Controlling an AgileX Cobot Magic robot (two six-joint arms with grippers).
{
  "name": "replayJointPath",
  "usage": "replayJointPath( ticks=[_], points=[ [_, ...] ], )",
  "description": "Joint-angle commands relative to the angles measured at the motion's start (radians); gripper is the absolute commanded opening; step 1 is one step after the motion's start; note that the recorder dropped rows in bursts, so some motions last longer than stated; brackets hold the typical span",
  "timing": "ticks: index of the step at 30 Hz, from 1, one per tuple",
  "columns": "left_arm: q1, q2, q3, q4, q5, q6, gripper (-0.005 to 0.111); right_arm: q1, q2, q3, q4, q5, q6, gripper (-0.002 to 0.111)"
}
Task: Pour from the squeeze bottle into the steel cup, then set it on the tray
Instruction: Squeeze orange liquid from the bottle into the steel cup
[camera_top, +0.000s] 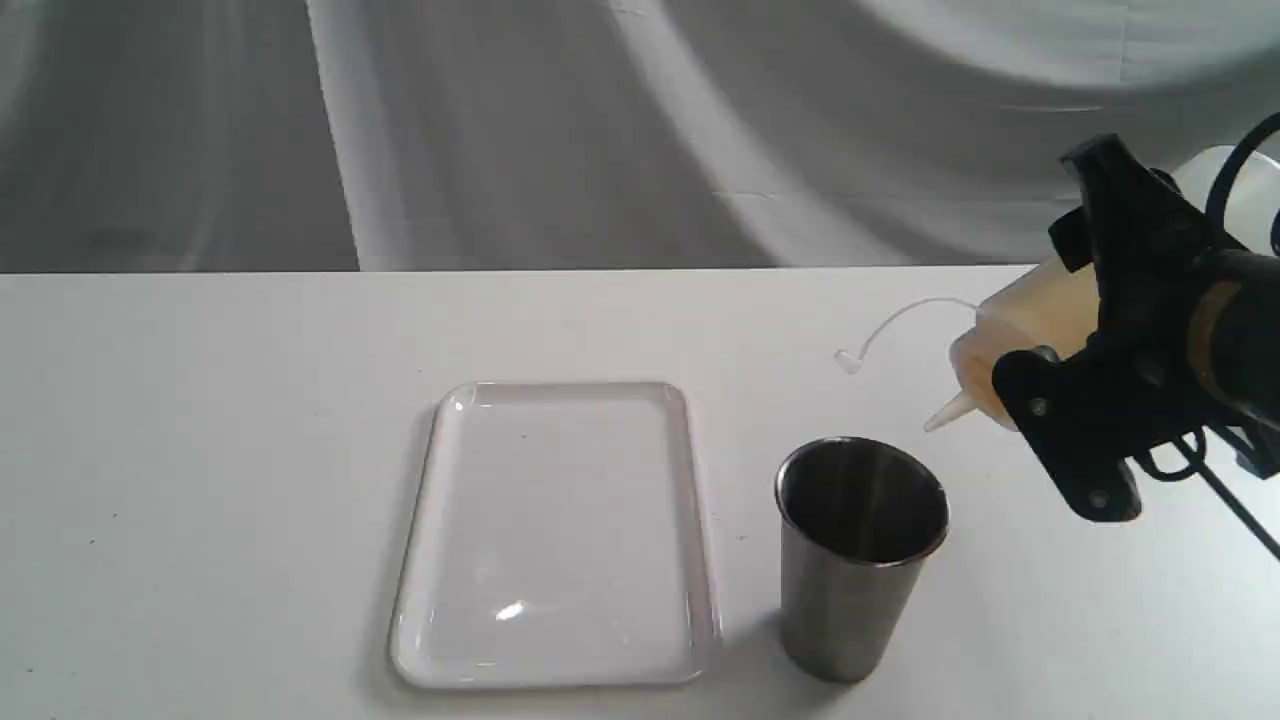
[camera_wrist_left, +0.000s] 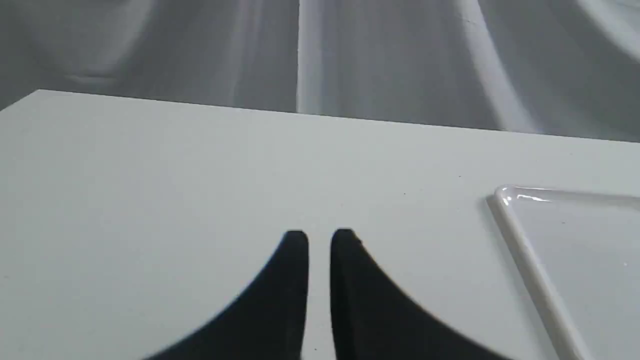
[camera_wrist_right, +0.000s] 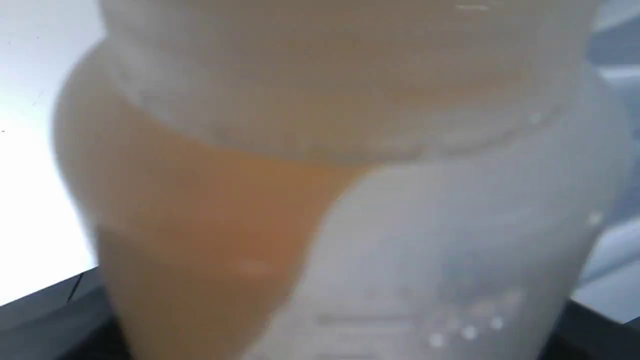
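Observation:
My right gripper (camera_top: 1090, 330) is shut on the squeeze bottle (camera_top: 1030, 330), holding it tilted with the nozzle pointing down and left, just above and to the right of the steel cup's rim. Its tethered cap dangles on a thin strap to the left. Amber liquid has pooled toward the nozzle end, and the squeeze bottle (camera_wrist_right: 320, 200) fills the right wrist view. The steel cup (camera_top: 860, 555) stands upright on the table, right of the tray (camera_top: 440, 440), which lies flat. My left gripper (camera_wrist_left: 319, 240) hovers well above bare table left of the tray (camera_wrist_left: 525, 250), fingers nearly together, holding nothing.
The white table (camera_top: 200, 450) ends at a far edge against a grey draped backdrop (camera_top: 500, 130). The right arm's black cables hang at the right edge of the exterior view.

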Motion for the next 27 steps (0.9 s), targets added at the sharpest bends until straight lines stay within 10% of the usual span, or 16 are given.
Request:
replayJointPath(
  ticks=[1,27],
  points=[
    [-0.005,0.002,0.004,-0.004,0.001,-0.002,0.008,0.001,-0.008,-0.011,-0.012,0.003,0.094,0.000],
    [-0.005,0.002,0.004,-0.004,0.001,-0.002,0.008,0.001,-0.008,-0.014,-0.012,-0.039,-0.049,0.000]
  ],
)
